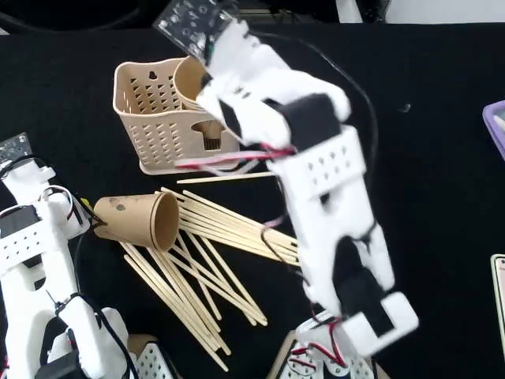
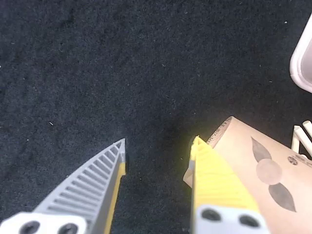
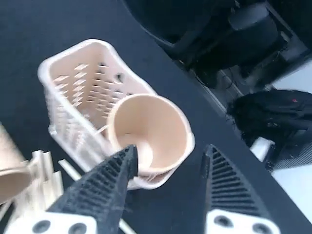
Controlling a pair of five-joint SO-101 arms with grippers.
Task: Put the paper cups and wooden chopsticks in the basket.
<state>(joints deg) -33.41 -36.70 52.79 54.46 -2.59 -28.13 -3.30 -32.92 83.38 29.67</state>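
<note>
1. The left arm (image 1: 31, 260) is seen at the left edge of the table. Its claw, the left gripper (image 2: 159, 141), is held part open with nothing in it. One finger is grey and one is yellow, and both are ribbed. The yellow finger is just beside the base of a cup.
2. That cup, the lying paper cup (image 1: 138, 219), is brown and rests on its side. Its mouth is turned toward the sticks. Dark leaf shapes are printed on its side.
3. The basket (image 1: 154, 130) is made of beige plastic, with rows of small holes in its walls. It is stood upright, farther back than the lying cup.
4. A second paper cup (image 1: 189, 79) is tilted in one corner of the basket. Its inside is pale and smooth.
5. The wooden chopsticks (image 1: 213, 253) are spread on the cloth like a fan. They are thin, pale and straight. Some are touched by the mouth of the lying cup. One lone chopstick (image 1: 225, 178) is set apart, just beside the basket.
6. The right arm (image 1: 323, 181) is white and is stretched across the middle. The right gripper (image 3: 170, 148) is held part open over the cup in the basket. Its fingers are black and ribbed.
7. The table is covered by a black cloth (image 1: 426, 237). Open room is seen to the right of the right arm. A purple thing (image 1: 495, 126) is cut off by the right edge.
</note>
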